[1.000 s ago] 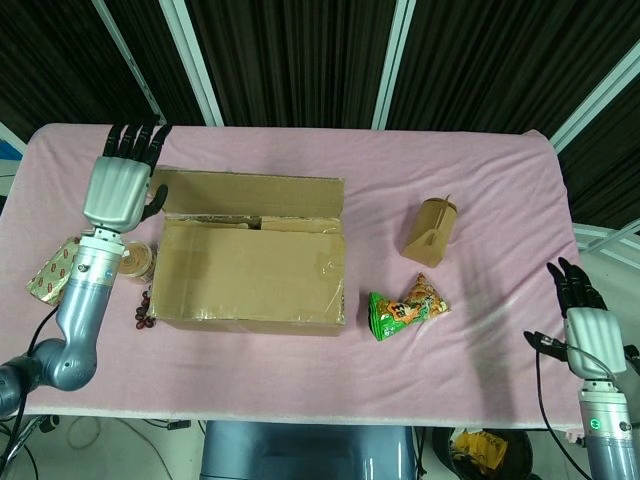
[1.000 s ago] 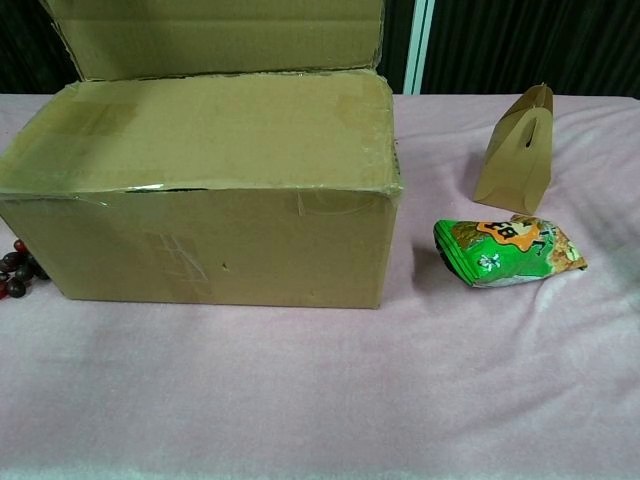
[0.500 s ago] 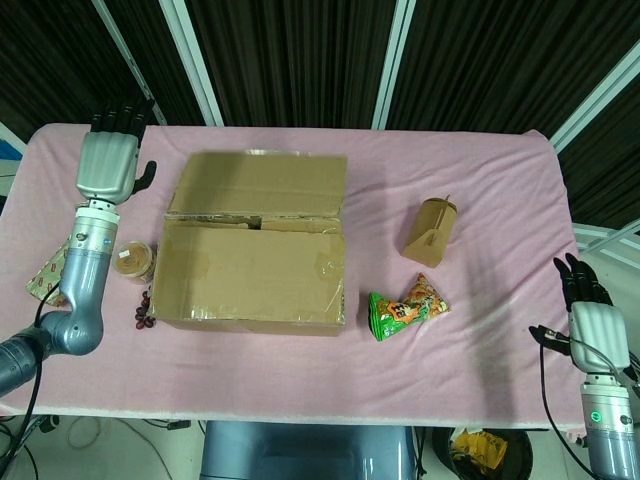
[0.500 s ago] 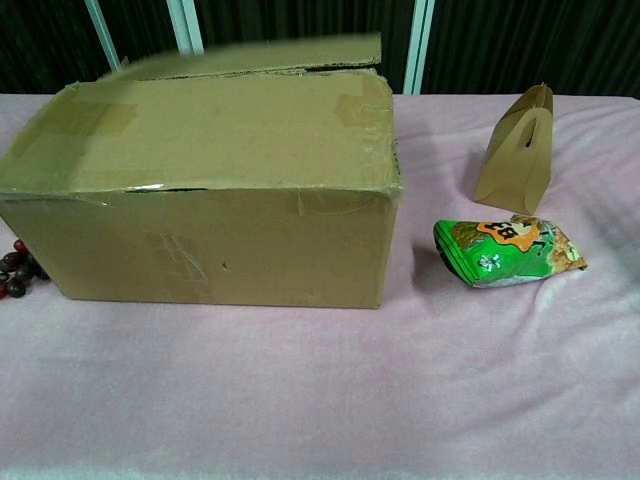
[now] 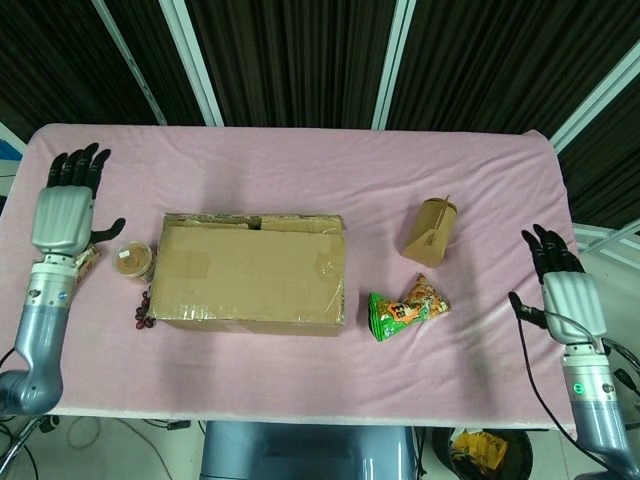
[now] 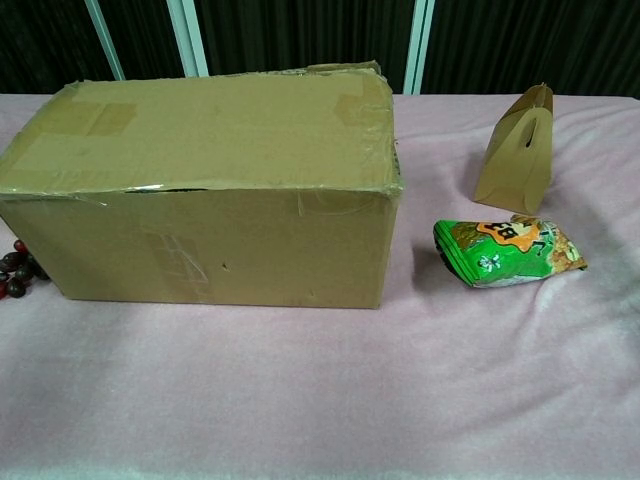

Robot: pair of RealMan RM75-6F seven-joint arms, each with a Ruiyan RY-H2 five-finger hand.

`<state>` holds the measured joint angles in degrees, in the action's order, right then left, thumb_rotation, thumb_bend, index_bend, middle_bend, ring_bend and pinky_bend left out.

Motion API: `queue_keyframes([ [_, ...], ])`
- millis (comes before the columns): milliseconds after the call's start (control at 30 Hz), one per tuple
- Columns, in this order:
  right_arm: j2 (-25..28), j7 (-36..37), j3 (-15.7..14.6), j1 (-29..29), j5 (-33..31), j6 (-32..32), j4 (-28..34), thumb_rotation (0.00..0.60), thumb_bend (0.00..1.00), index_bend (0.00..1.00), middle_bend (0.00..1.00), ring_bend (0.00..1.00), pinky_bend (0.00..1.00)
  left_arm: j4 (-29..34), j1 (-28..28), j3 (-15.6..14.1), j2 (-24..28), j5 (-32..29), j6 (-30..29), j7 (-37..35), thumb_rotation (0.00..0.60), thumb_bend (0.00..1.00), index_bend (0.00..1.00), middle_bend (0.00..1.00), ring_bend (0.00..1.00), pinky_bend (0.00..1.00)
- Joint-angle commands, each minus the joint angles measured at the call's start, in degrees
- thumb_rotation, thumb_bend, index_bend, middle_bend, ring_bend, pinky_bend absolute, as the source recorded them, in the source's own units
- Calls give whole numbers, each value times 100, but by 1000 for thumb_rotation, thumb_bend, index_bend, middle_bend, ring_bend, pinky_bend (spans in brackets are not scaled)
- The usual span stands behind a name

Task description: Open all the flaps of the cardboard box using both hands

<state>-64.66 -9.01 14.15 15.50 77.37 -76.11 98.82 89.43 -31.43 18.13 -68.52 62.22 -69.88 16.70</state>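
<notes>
the cardboard box [image 5: 250, 270], mid-bench [image 5: 300, 165], is shown with its flaps lying flat. the left hand [image 5: 62, 215] and right hand [image 5: 568, 300] are held well apart from it, fingers released and spread. thin taped corrugated flaps could be torn or creased if pried unevenly; the light snack bag [image 5: 405, 307] nearby could be knocked.

staged lab test bench, pink cloth-covered table [image 5: 300, 160], black curtain backdrop [image 5: 300, 50] with white frame bars [image 5: 190, 60]
</notes>
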Motion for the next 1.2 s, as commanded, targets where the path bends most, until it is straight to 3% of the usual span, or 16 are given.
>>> queue_keyframes([
  [33,297,-360,318,513,-196,563,499,600,602,0,1,0,223,344,624,-417,280,375,-585,-367,600,189,0,0,0,0],
  [267,277,-831,788,1437,-927,1456,941,600,780,0,42,0,223,222,1371,-876,322,747,-1276,-830,600,190,0,0,0,0],
  [433,39,-1179,1059,2125,-1726,1947,1010,600,803,5,79,25,223,-21,1635,-1039,199,882,-1457,-1105,600,191,0,0,0,0],
  [667,-527,-1474,1358,3057,-3068,2269,970,600,804,18,140,94,267,-263,1662,-1017,57,1053,-1462,-1432,600,192,0,0,0,0],
  [867,-933,-1608,1456,3671,-4221,2192,1001,600,803,18,146,114,280,-399,1679,-992,3,1110,-1425,-1559,600,192,0,0,0,0],
  [1200,-1410,-1871,1331,4312,-4886,1898,945,600,804,18,146,115,280,-546,1712,-910,-7,1132,-1397,-1681,600,192,0,0,0,0],
])
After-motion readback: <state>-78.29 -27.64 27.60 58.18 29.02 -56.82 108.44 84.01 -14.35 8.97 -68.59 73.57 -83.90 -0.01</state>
